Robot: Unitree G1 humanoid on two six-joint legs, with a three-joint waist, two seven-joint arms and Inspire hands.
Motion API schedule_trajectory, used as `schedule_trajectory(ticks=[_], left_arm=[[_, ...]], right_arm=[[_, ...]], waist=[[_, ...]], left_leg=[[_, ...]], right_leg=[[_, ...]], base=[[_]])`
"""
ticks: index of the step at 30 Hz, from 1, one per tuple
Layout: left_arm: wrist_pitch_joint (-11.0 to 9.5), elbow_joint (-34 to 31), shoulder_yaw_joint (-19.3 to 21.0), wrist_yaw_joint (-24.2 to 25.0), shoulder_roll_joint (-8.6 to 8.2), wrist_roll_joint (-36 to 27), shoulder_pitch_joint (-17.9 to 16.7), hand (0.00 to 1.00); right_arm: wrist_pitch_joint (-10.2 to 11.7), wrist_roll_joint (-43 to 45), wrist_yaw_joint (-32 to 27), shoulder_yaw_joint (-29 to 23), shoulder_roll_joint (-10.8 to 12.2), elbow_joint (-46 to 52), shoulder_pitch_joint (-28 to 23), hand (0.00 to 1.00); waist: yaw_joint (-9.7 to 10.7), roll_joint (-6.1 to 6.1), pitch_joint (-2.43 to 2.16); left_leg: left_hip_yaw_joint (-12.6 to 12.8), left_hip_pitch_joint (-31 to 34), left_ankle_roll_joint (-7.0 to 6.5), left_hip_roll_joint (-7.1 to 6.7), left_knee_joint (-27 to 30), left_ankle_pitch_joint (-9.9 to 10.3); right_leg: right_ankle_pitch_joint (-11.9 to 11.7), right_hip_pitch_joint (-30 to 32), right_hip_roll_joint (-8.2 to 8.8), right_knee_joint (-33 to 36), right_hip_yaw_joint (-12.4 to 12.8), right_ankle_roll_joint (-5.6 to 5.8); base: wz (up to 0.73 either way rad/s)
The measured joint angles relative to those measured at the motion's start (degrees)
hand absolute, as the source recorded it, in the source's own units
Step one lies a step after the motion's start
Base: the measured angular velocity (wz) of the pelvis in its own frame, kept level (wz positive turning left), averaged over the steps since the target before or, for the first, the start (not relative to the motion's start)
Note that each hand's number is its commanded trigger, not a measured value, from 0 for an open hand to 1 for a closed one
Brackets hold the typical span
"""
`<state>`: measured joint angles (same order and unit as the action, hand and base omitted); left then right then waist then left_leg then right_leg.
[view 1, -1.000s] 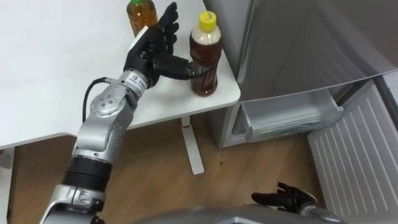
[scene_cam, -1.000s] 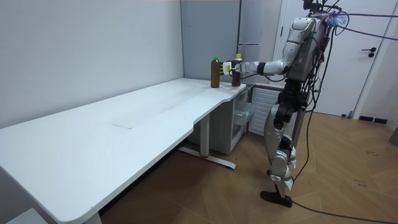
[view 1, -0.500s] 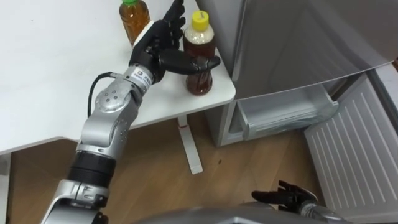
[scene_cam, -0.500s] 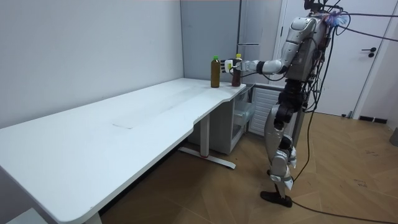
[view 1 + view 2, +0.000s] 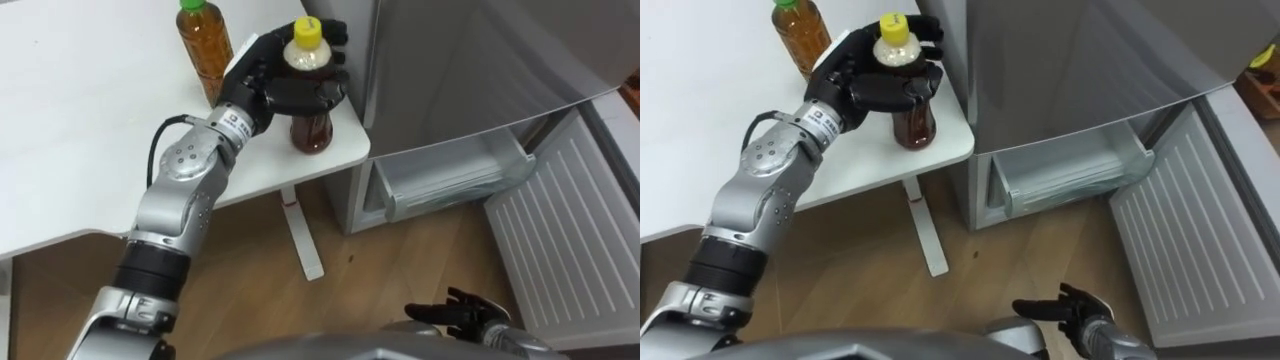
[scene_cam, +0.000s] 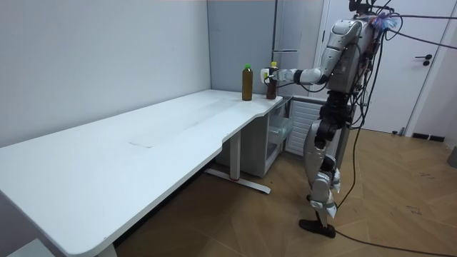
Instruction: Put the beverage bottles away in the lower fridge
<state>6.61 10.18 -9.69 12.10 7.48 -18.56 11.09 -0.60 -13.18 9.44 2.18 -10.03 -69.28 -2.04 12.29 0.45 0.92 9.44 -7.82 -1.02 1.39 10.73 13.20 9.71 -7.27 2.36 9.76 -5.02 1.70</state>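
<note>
2 drinks on 1 white table, both upright, nr its corner by the fridge. The yellow-cap bottle, dark tea, stands closest to the corner. The left hand is closing on it, w/ fingers and thumb curled round the shoulder just under the cap. Can't tell if its base is on the tabletop or just off it. The green-cap bottle, amber tea, stands just beside the hand's back on the side away from the fridge, not held. Lower fridge door is swung wide open, 1 pale drawer showing inside, no drinks in it. The right hand hangs low at the btm edge, fingers spread and loose, holding nothing. Room view: robot stands upright at the table's far end by the fridge, left arm stretched out to the bottles.
</note>
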Motion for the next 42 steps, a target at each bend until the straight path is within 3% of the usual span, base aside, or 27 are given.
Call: schedule_trajectory(ticks=[13, 15, 18, 22, 29, 31, 35, 42], left_arm=[[-0.61, 2.31, -0.31, 1.47, -0.25, -1.79, 1.09, 1.0], [-0.61, 2.31, -0.36, 1.46, -0.26, -1.97, 1.09, 1.0], [-0.61, 2.13, -0.79, 1.0, -0.37, -2.0, 1.09, 1.0], [-0.48, 1.52, -1.38, 0.85, -1.08, -1.98, 1.09, 1.0], [-0.49, -1.83, -1.68, 0.28, -1.13, -4.54, 0.88, 1.0], [-0.5, -4.16, -1.7, -0.26, -1.17, -6.77, 0.49, 1.0], [-0.74, -10.36, -1.69, -0.27, -1.21, -8.77, -2.14, 1.0], [-0.76, -11.34, -1.26, -0.25, -0.54, -11.35, -7.54, 1.0]], right_arm=[[-0.05, -0.74, -0.12, 1.08, -0.07, -0.35, 0.43, 0.0], [-0.05, -1.03, -0.45, 1.22, 0.15, -0.33, 0.44, 0.0], [-0.06, -0.93, -0.78, 3.2, 0.33, -0.38, 0.83, 0.0], [-0.08, 0.15, -0.76, 4.19, 0.37, -0.63, 1.03, 0.0], [-0.26, 1.35, -0.78, 5.74, 0.32, -0.12, 1.04, 0.0], [-0.23, 2.43, -0.8, 7.28, 0.33, 0.17, 1.6, 0.0], [-0.25, 3.62, -0.31, 9.83, 0.95, 0.28, 2.14, 0.0], [-0.43, 4.3, 1.74, 11.91, 1.71, 1.77, 2.06, 0.0]], waist=[[-0.23, -0.38, 0.33], [-0.44, -0.53, 0.23], [-1.11, -1.04, -0.32], [-3.08, -1.84, -0.66], [-5.0, -1.83, -0.64], [-6.86, -1.86, -0.63], [-9.76, -2.02, -0.58], [-13.64, -2.64, -0.31]], left_leg=[[0.78, -0.48, 0.0, -0.17, 0.01, -0.01], [0.81, -0.37, 0.0, -0.22, 0.1, -0.01], [0.76, 0.35, 0.01, -0.15, 0.62, -0.01], [0.52, 0.9, 0.01, 0.03, 1.08, 0.0], [-1.93, 1.52, 0.01, 0.06, 1.38, -0.01], [-1.98, 1.56, 0.01, 0.03, 1.51, -0.01], [-2.98, 2.06, 0.0, -0.06, 2.08, -0.02], [-4.92, 3.21, 0.01, -0.24, 3.12, -0.02]], right_leg=[[0.01, 0.03, 0.0, -0.05, 0.15, 0.01], [0.01, 0.13, -0.05, -0.07, 0.11, 0.01], [0.02, 0.55, -0.13, -0.12, 0.04, 0.0], [-0.09, 1.0, -0.15, 0.04, -0.04, -0.16], [-0.15, 0.37, 0.31, 0.02, -3.0, -0.22], [-0.15, 0.36, 0.35, 0.02, -3.06, -0.21], [-0.15, 0.03, 0.52, 0.0, -4.31, -0.21], [-0.11, -0.5, 0.73, 0.03, -6.25, -0.18]], base=[[-0.01], [0.0], [0.0], [0.01], [0.17], [0.03], [0.12], [0.15]])
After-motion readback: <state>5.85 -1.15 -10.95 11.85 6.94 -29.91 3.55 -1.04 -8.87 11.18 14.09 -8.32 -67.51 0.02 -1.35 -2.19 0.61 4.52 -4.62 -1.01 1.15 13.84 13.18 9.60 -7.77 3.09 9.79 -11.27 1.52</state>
